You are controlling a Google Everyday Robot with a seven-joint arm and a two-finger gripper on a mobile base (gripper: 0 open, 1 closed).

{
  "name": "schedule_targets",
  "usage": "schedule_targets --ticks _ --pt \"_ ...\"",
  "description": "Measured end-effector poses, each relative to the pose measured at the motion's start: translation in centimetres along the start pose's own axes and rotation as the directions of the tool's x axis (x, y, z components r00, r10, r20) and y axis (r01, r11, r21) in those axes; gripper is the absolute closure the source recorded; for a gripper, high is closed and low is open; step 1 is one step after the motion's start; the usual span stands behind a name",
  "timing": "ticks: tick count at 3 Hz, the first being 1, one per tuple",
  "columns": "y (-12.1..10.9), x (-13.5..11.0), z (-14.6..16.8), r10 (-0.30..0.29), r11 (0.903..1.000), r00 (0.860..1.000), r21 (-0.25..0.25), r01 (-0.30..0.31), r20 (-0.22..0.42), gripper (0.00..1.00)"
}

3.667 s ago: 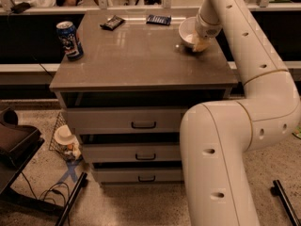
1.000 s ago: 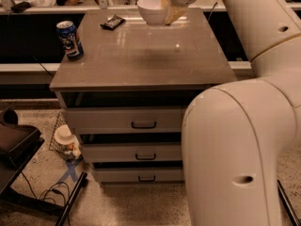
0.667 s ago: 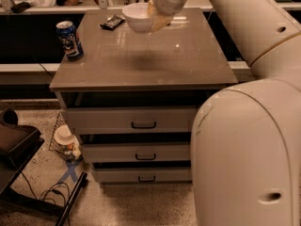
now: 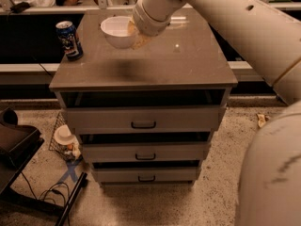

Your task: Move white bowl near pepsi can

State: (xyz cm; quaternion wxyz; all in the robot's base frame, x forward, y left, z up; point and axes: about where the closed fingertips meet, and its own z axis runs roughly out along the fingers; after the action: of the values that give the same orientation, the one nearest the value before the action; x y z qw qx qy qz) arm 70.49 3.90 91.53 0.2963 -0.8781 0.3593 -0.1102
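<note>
Blue and silver-rimmed, the pepsi can [image 4: 69, 40] is standing upright at the left edge of the surface [image 4: 188, 65]. Just right of the can, the white bowl [image 4: 116, 30] is hanging clear of the top and casting a shadow [image 4: 117, 70] beneath, so I judge the carrying step is in hand. Right of the bowl, the tool [image 4: 137, 37] is clamping its rim. The next move, I judge, calls for lowering the bowl beside the can without knocking it, then letting go. Below the can, a wire basket [image 4: 63, 142] is sitting on the floor [image 4: 188, 201]; right of that, three drawers [image 4: 143, 121] are facing the camera.
</note>
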Motion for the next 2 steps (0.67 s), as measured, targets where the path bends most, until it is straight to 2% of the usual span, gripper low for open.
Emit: schedule_targets --ticks 1,2 --pt "0.9 -3.2 1.8 -0.035 0.9994 0.998 0.009 0.035 0.045 1.0" --pt "1.2 -5.0 3.7 -0.061 0.9981 0.995 0.013 0.061 0.078 1.0"
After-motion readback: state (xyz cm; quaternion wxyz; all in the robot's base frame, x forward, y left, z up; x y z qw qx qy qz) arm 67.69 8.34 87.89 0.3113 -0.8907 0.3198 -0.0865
